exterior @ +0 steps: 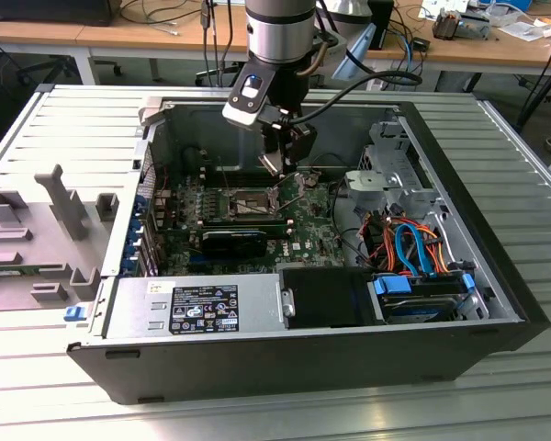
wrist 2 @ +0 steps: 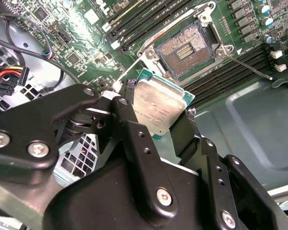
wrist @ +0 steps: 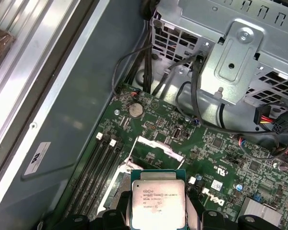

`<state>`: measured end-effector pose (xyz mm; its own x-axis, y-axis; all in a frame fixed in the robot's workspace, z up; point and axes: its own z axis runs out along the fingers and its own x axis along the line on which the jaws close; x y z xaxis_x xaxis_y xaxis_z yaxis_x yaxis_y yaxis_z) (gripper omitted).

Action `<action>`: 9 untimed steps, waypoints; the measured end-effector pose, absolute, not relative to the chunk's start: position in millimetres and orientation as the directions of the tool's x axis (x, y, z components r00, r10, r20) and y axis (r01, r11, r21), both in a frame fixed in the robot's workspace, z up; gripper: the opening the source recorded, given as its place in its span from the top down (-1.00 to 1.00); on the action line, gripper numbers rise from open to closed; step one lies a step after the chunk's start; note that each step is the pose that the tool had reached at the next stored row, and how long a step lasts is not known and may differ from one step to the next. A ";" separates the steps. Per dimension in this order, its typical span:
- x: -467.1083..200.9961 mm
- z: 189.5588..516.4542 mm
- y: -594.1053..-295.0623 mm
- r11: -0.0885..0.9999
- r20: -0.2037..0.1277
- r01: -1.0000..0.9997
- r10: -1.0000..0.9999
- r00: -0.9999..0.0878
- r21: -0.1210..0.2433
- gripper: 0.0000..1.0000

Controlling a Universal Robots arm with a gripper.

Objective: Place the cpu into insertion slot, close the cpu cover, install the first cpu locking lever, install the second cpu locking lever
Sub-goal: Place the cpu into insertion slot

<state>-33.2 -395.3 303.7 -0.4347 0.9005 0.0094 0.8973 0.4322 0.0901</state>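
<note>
**Item:** cpu. Thin flat square chip with a silvery lid on a green base.

**Handling (judged):** Light, stiff and smooth-lidded, so apt to slip. The contact face is probably fragile, as are the socket pins. It is best taken by two opposite edges, with the lid and underside left alone.

**Location:** Held in the air above the green motherboard, not seated. This is inside the open computer case, which lies on the ribbed tabletop.

**Insertion slot**: Uncovered, with its dark pin field exposed. It lies near the chip but apart from it.

**Hand**: The black fingers are clamped on opposite edges of the cpu, spread only to chip width. They appear to touch nothing else.
</note>
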 end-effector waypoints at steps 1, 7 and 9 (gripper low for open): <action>-33.2 303.7 -395.3 0.430 0.009 0.898 0.901 -0.433 0.090 -0.08; -33.2 303.7 -395.3 0.418 0.009 0.904 0.907 -0.420 0.090 -0.08; -33.2 303.7 -395.3 0.414 0.009 0.906 0.909 -0.417 0.090 -0.08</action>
